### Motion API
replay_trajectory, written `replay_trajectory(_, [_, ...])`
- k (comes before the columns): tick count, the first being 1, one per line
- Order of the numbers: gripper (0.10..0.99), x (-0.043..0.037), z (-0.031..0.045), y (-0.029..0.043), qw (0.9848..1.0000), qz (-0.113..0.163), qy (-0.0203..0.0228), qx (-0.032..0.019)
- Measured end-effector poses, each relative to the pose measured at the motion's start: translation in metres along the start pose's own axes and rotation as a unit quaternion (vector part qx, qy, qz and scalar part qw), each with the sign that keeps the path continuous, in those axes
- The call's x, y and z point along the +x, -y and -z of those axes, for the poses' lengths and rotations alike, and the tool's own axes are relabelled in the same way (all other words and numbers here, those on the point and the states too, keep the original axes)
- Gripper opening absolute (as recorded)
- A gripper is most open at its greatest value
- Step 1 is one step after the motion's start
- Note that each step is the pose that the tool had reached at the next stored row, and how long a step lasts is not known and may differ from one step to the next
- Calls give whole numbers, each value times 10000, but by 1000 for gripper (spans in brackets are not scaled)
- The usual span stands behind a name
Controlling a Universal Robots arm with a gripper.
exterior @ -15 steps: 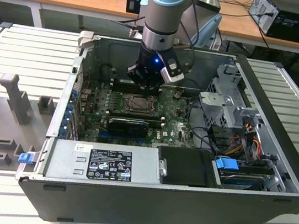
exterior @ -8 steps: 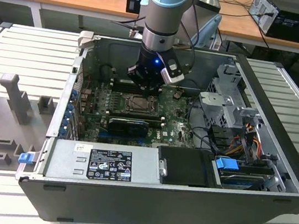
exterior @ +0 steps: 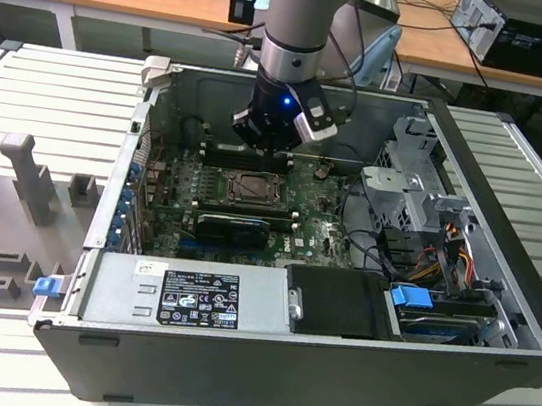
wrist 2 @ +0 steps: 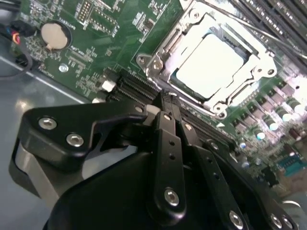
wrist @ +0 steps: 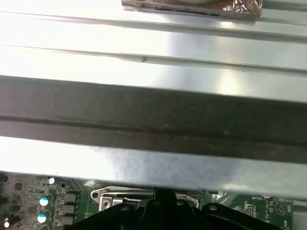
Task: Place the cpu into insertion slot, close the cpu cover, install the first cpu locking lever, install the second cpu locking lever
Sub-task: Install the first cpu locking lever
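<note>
Second wrist view: cpu seated in insertion slot, beyond pincer.

You see the cpu lying flat in the insertion slot, its pale silvery top facing up and square to the socket. The cpu cover, a thin silver frame with a cut-out centre, lies closed down over the chip's edges, so the metal top shows through its opening. In the exterior view the insertion slot sits near the middle of the green circuit board, toward the board's far edge, inside the open computer case.
</note>
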State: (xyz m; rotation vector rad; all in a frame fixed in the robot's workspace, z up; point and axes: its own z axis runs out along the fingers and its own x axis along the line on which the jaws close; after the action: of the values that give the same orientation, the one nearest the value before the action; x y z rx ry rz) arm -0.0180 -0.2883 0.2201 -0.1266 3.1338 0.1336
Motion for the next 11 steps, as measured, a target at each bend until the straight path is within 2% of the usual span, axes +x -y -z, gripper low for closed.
replay_trajectory(11, [106,4,4,39,10000,-1,0,1])
